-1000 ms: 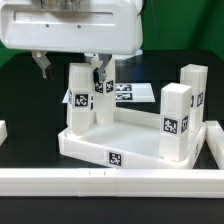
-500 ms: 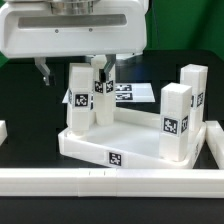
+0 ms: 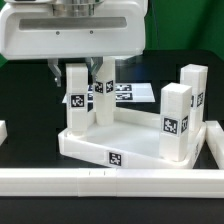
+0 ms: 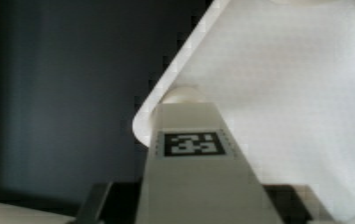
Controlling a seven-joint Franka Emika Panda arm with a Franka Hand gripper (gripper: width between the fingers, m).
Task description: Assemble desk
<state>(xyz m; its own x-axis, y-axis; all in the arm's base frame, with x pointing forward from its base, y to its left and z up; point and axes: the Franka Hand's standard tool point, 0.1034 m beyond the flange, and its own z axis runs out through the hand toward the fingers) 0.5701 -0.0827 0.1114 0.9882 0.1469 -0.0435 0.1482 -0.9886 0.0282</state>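
The white tray-like tabletop (image 3: pixel 110 150) lies with its rim up, and several white tagged legs stand in its corner sockets. My gripper (image 3: pixel 76 72) hangs over the front left leg (image 3: pixel 80 98), one dark finger on each side of the leg's top. In the wrist view the same leg (image 4: pixel 195 150) runs up between the fingers (image 4: pixel 113 200), and the gripper (image 4: pixel 200 208) is still closing on it, not yet clamped. Another leg (image 3: pixel 106 88) stands just behind. Two legs (image 3: pixel 176 122) stand on the exterior view's right.
The marker board (image 3: pixel 132 93) lies flat behind the tabletop. Long white border rails run along the front (image 3: pixel 110 181) and the exterior view's right (image 3: pixel 214 142). The gripper's large white body fills the upper part of the exterior view.
The finger on the exterior view's left has moved rightward, closer to the front left leg. The front left leg has turned; the other legs and the tabletop have not moved.
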